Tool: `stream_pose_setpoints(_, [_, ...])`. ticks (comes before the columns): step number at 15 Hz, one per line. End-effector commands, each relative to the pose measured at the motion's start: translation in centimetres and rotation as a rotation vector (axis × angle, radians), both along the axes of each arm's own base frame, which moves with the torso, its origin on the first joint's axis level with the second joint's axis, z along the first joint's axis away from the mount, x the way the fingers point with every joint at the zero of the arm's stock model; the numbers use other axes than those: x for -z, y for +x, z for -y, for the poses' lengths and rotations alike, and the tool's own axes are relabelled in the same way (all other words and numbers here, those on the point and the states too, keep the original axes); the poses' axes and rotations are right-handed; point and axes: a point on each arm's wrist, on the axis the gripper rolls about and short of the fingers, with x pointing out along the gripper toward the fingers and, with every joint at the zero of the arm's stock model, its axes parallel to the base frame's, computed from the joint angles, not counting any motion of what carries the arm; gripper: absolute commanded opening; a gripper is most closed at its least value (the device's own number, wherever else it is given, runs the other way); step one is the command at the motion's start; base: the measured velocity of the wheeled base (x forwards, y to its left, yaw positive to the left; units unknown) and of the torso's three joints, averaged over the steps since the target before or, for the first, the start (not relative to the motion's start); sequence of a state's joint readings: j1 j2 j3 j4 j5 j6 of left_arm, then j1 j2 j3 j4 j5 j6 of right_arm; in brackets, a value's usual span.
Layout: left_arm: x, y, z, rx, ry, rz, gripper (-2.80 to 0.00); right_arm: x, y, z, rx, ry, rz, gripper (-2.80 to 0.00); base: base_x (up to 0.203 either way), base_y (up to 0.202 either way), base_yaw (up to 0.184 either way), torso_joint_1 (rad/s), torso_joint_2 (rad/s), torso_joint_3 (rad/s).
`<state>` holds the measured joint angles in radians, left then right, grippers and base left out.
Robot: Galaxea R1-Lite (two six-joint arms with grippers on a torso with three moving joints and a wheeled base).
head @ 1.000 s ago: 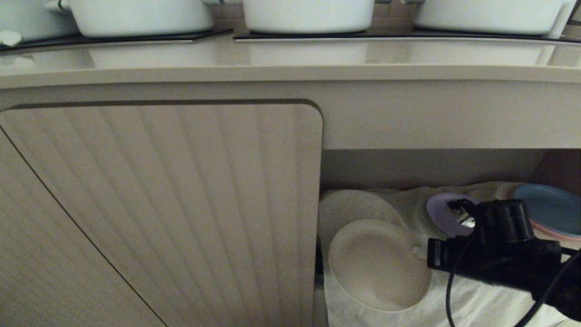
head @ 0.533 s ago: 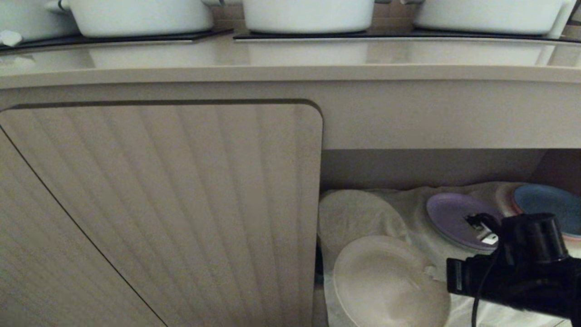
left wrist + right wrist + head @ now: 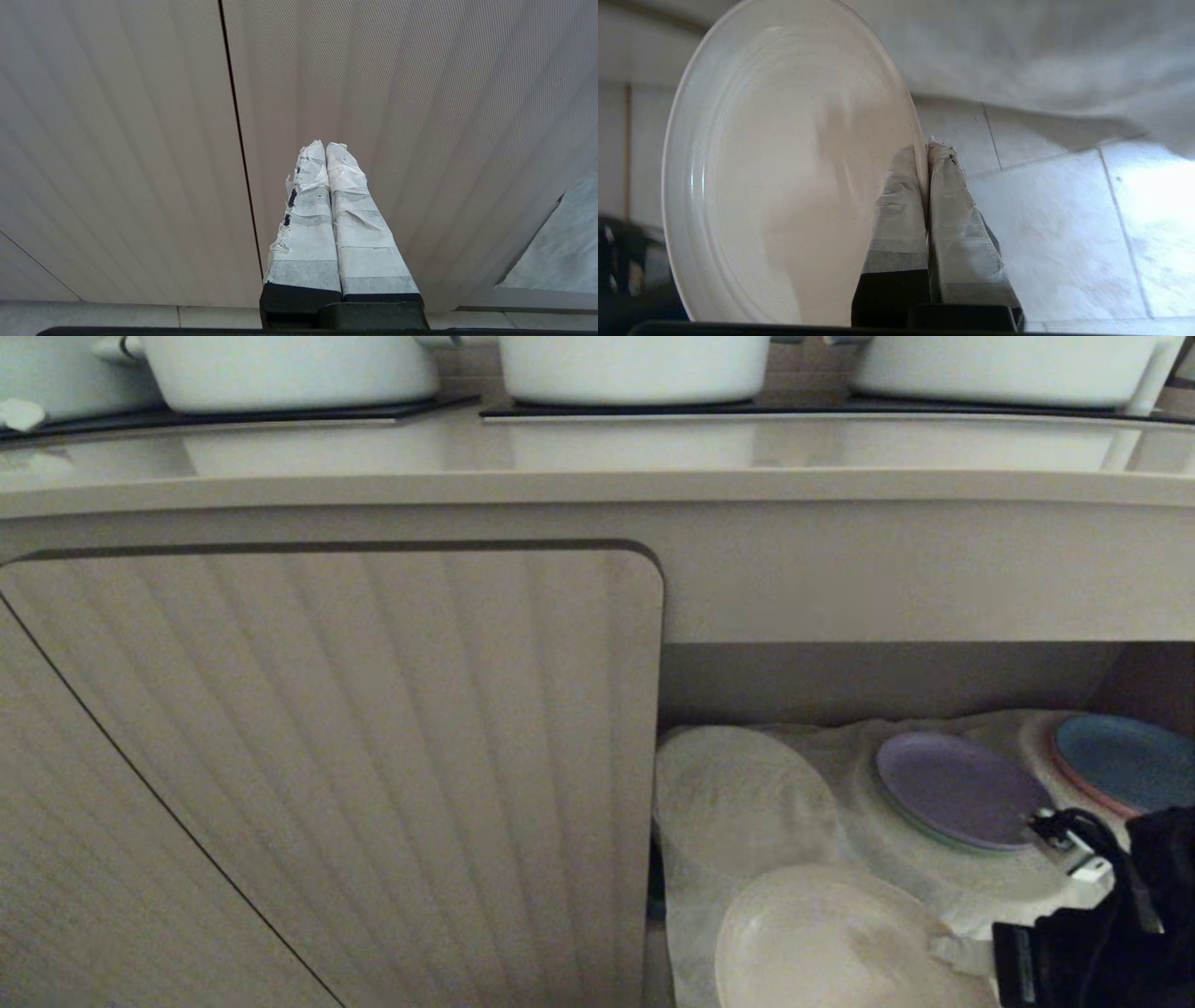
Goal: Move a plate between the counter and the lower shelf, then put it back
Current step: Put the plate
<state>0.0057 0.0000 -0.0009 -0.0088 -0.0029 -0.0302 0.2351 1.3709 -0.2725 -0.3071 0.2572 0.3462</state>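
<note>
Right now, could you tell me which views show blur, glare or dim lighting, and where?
Head view: dim overall, darkest in the lower shelf; the counter mirrors the white pots.
Right wrist view: the cloth is blurred, the floor tiles brightly lit.
Left wrist view: sharp and evenly lit on the ribbed cabinet door.

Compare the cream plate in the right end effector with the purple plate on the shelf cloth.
The cream plate is pinched at its rim by the right end effector and is clear of the shelf; the purple plate lies untouched on the white cloth. The cream plate is pale beige, the purple plate lilac. The cream plate sits nearer the camera, the purple plate deeper in the lower shelf. Both are round with low rims.
</note>
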Motion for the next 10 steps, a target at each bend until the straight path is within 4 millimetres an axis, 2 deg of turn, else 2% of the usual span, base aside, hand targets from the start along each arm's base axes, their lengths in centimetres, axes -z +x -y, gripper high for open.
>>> stream_pose_setpoints(1, [0.0, 0.0, 0.0, 0.0, 0.0, 0.0, -2.8, -1.1, -2.5, 0.6, -0.011, 0.002, 0.066, -2.8, 0.0, 0.0, 0.0, 0.0, 0.0, 0.0])
stream_pose_setpoints(6, [0.0, 0.0, 0.0, 0.0, 0.0, 0.001, -2.8, -1.0, -6.8, 2.1, 0.042, -0.016, 0.022, -2.8, 0.0, 0.0, 0.0, 0.0, 0.0, 0.0])
stream_pose_setpoints(10, [0.0, 0.0, 0.0, 0.0, 0.0, 0.001, -2.8, -0.5, -8.6, 2.6, 0.057, -0.017, 0.014, -2.8, 0.0, 0.0, 0.0, 0.0, 0.0, 0.0])
